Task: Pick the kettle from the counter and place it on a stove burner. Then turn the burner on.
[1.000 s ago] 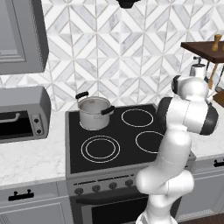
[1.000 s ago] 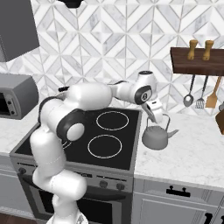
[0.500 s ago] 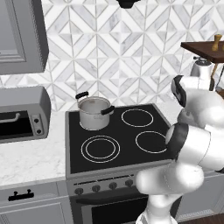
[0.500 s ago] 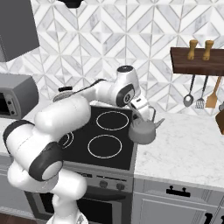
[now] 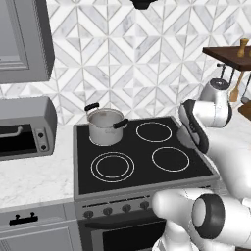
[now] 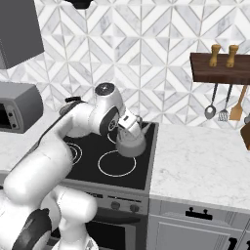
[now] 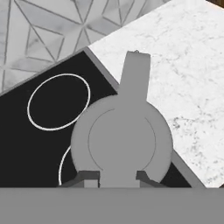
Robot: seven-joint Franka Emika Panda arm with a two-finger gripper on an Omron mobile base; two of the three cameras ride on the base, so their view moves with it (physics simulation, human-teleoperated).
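black glass stove (image 5: 142,169), white marble counter (image 6: 205,163), geometric tiled wall (image 5: 142,63)

grey-and-white geometric tile wall (image 6: 161,53), dark wooden shelf (image 6: 219,68) with hanging utensils (image 6: 225,105), grey cabinets (image 5: 34,233) below

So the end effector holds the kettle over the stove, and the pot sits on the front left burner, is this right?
Not quite. The pot sits at the back left of the stove, not the front left, as the left base view shows. The rest holds: the end effector carries the kettle over the stove.
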